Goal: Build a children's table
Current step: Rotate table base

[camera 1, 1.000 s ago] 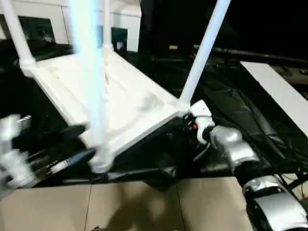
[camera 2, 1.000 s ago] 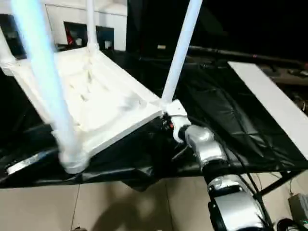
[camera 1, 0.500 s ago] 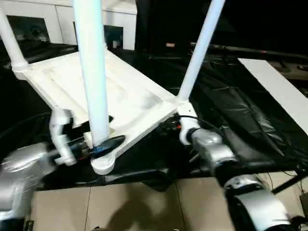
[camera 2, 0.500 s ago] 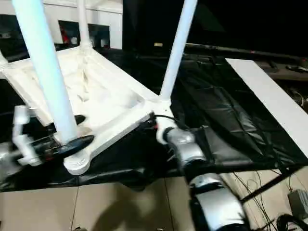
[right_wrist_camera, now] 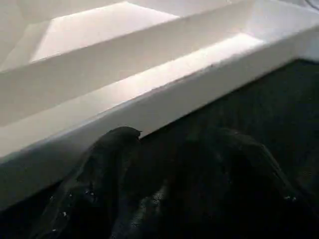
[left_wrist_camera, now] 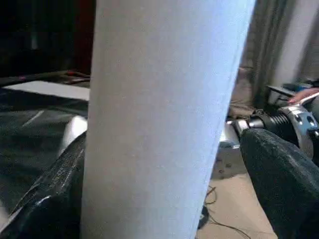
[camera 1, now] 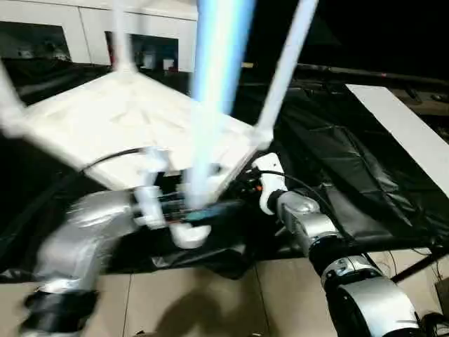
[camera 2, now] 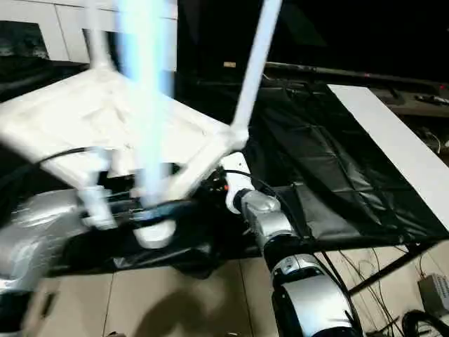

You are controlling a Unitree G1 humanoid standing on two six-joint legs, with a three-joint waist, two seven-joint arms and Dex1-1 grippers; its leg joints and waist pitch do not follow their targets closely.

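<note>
Left gripper (camera 1: 203,213) spread wide around the upright near-corner leg (camera 1: 214,98); right gripper (right_wrist_camera: 164,149) is beside the tabletop (camera 1: 112,119) edge.

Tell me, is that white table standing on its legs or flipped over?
Flipped over: the tabletop shows its underside, and the legs point upward.

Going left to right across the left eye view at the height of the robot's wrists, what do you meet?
Left forearm → left gripper at the base of the near leg → right gripper at the tabletop corner → right forearm → black sheet.
</note>
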